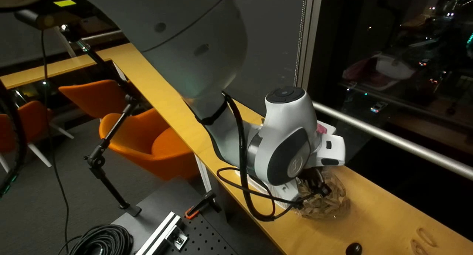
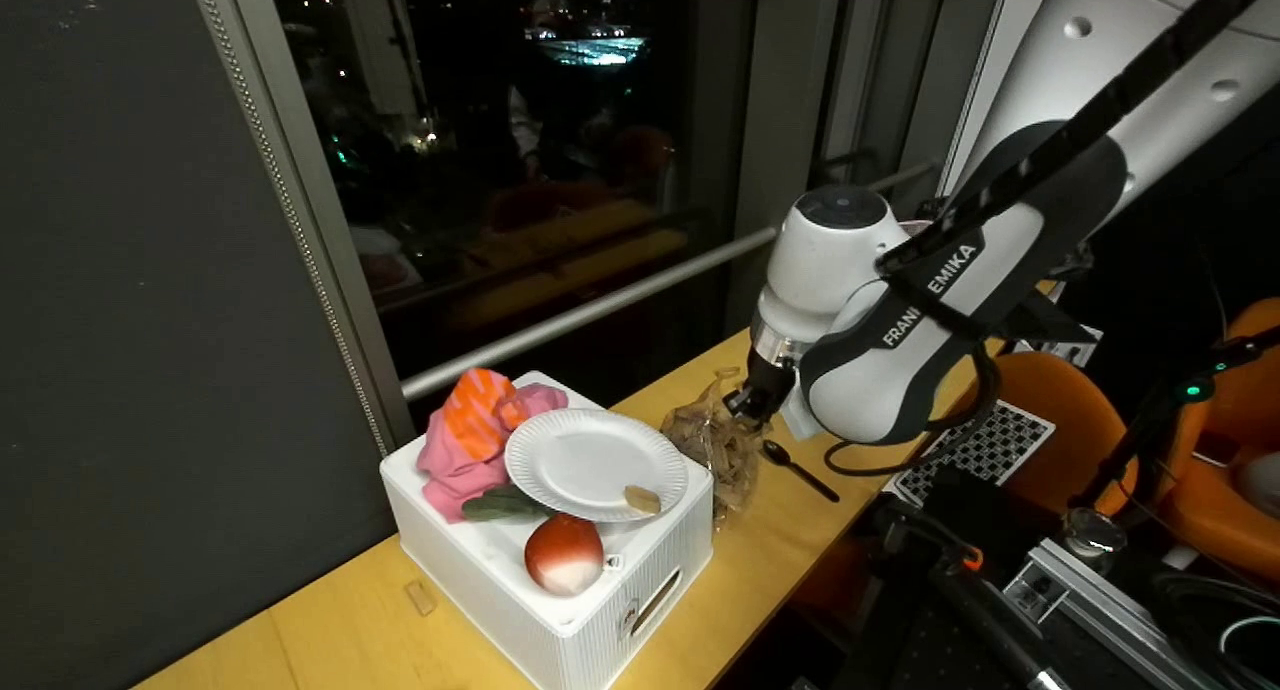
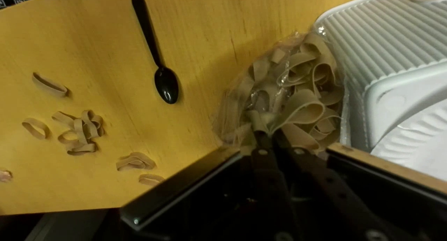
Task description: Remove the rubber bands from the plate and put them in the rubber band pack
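Gripper narrow, fingers nearly together, a tan loop apparently pinched at the tips. Rubber band pack sits right at those tips, so the coming move is probably a release on the spot, then a lift; can't tell whether the loop is free of the pack's contents. Plate higher, on the white box beside the pack, to the gripper's right in the wrist view; a rubber band lies near its rim, long axis unclear. Wood table under the pack, black spoon flat on it, loose bands farther along. Beyond: orange chairs, dark window.
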{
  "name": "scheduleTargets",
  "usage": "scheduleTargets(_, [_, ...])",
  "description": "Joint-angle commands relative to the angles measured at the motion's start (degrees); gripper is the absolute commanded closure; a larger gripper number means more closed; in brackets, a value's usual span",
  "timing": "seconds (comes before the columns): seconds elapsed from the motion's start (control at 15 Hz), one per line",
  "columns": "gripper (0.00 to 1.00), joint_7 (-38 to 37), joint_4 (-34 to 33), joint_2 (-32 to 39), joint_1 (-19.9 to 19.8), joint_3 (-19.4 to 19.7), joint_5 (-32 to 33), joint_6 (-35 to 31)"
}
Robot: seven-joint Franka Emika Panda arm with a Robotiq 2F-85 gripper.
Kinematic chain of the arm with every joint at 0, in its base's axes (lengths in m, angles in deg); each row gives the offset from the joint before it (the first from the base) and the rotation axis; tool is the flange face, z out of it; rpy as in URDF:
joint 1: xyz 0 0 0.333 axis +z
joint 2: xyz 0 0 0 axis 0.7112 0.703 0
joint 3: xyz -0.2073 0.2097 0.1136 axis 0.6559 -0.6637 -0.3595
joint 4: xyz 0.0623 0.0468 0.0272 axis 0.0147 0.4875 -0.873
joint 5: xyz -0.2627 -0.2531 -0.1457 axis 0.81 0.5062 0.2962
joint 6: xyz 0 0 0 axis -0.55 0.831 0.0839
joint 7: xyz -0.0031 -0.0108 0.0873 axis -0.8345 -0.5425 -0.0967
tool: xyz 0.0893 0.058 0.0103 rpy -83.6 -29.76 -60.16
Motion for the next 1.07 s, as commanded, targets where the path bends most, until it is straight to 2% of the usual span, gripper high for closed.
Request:
scheduleTargets(0.0, [0.99,-0.6,-4.5,3.7,1.4,-0.9,-1.3,-1.0])
scheduleTargets(0.33, [0.99,0.5,-6.8,5.9,0.2,-4.9,-3.9,-0.6])
scheduleTargets(0.53, [0.99,0.8,-5.9,6.7,0.3,-5.3,-5.0,-1.4])
scheduleTargets(1.0, [0.99,-0.1,-8.5,11.6,3.6,3.4,-4.2,-2.6])
